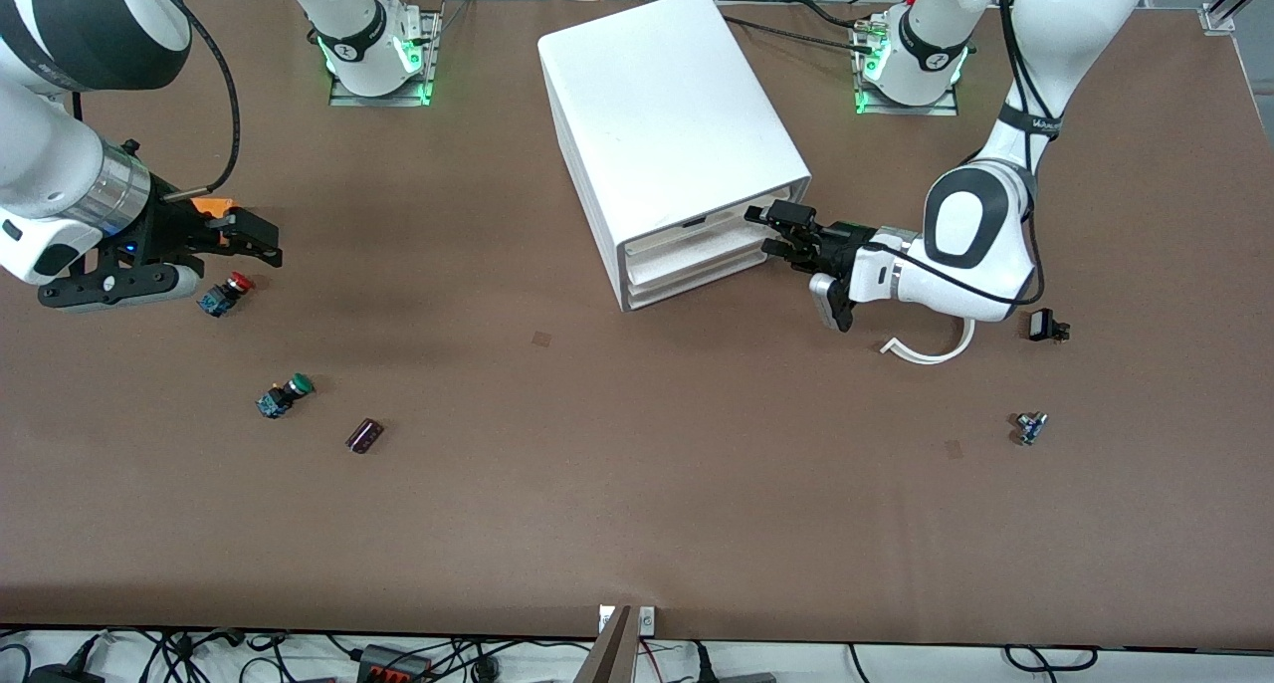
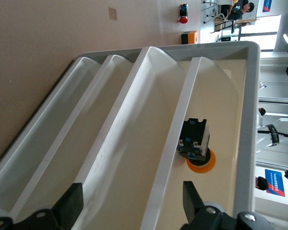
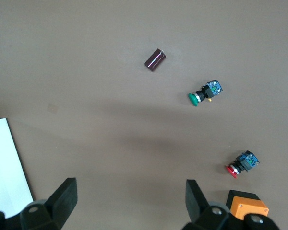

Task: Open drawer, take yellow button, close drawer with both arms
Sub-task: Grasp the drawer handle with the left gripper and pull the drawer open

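Note:
The white cabinet (image 1: 667, 106) stands mid-table with its three stacked drawers facing the left arm's end. The top drawer (image 1: 692, 233) shows in the left wrist view by its front lip (image 2: 180, 139). Over that lip, inside it, lies the button (image 2: 197, 146) with its orange-yellow cap and black-and-blue body. My left gripper (image 1: 771, 233) is at the drawer's front, open, and its fingers (image 2: 72, 206) straddle the lip. My right gripper (image 1: 254, 250) hangs open and holds nothing, over the table beside a red-capped button (image 1: 227, 293), at the right arm's end.
A green-capped button (image 1: 284, 396) and a small dark cylinder (image 1: 364, 435) lie nearer the front camera than the red-capped one. At the left arm's end lie a white curved strip (image 1: 931, 349), a small black part (image 1: 1045, 327) and a small blue-grey part (image 1: 1030, 427).

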`<state>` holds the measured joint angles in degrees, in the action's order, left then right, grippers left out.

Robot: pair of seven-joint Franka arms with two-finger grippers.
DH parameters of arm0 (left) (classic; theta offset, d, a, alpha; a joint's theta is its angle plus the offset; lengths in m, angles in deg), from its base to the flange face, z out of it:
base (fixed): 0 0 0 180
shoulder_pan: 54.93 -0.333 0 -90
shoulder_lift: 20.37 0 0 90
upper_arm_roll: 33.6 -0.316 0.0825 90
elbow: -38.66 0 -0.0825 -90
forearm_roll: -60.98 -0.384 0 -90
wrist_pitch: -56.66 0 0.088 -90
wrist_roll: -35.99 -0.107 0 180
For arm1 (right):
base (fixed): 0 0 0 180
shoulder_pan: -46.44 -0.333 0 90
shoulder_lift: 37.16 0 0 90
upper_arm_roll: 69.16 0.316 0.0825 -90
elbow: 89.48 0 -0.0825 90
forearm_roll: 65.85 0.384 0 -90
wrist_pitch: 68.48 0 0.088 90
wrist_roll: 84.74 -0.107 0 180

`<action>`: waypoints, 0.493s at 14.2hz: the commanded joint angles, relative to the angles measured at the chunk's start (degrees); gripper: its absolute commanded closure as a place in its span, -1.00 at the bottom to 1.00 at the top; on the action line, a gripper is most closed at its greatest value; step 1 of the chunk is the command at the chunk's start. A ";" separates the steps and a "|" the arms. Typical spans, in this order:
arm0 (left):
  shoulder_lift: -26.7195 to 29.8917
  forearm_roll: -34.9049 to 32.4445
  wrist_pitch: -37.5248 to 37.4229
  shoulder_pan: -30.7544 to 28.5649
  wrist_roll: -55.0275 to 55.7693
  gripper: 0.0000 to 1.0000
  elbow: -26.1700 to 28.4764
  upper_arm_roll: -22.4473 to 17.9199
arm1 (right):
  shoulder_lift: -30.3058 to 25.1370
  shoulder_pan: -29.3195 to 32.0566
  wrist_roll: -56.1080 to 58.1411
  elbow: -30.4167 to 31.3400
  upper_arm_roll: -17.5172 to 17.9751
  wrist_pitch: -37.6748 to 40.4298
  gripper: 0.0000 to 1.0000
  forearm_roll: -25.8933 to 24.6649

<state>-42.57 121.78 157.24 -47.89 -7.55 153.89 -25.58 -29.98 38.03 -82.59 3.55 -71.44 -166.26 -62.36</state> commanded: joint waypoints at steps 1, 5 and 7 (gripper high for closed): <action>-1.09 1.69 0.31 -0.18 -2.59 -0.45 0.16 2.35 | 2.04 -0.11 -0.65 -2.23 0.00 0.05 -1.00 0.90; -1.36 2.39 0.22 -0.45 -4.18 0.17 0.16 2.71 | 2.57 0.06 -0.65 -2.94 -0.09 -0.04 -1.00 1.86; -1.18 2.39 0.05 -0.71 -4.79 0.58 -0.10 2.71 | 2.58 0.06 -0.48 -2.94 -0.09 0.05 -1.00 2.04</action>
<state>-43.81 123.49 156.35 -48.05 -10.32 153.65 -23.17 -27.76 38.03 -82.60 1.75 -71.44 -166.55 -61.40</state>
